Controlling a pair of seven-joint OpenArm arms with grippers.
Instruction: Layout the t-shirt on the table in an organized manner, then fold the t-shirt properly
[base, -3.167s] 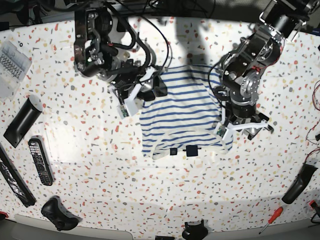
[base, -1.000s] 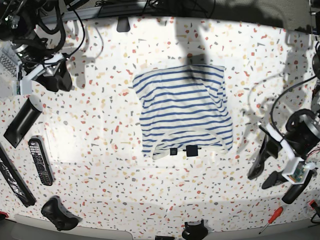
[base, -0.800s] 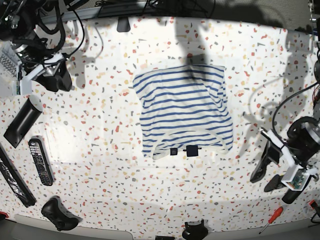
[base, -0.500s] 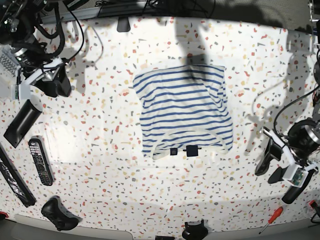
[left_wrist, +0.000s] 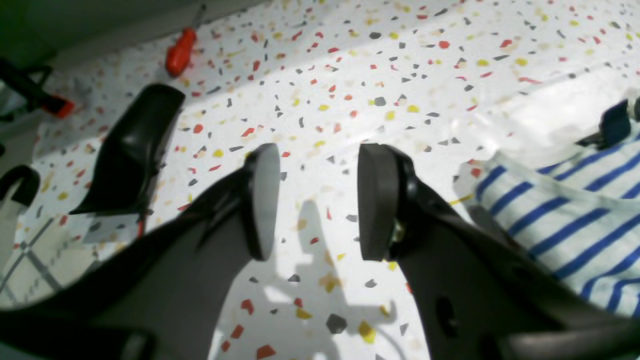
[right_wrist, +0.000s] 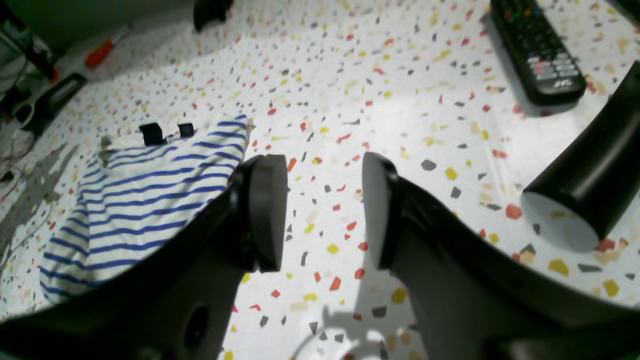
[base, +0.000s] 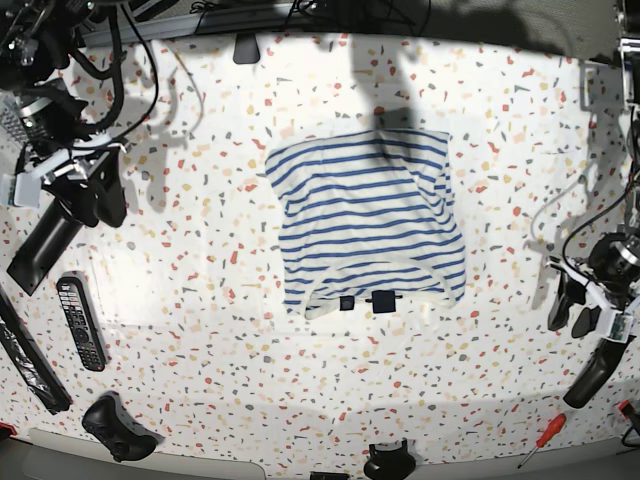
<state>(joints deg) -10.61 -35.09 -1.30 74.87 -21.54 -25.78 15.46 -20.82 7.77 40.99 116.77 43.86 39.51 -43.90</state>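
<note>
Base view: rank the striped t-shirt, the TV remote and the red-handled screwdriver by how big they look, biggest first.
1. t-shirt, by far the largest
2. TV remote
3. red-handled screwdriver, the smallest

One t-shirt (base: 365, 225), one remote (base: 80, 322), one screwdriver (base: 540, 439).

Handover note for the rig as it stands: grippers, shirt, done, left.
Left gripper: open, empty, raised over bare table, off to one side of the shirt, near a black handle and a red screwdriver.
Right gripper: open, empty, on the shirt's other side, near the remote.
T-shirt: mid-table as a compact rectangle, sleeves not showing, dark tags at the near edge, some wrinkles along one side. Neither arm touches it.
Done: looks folded, at least partly.
Left: check the fold is neat and smooth the wrinkled side if needed.
</note>
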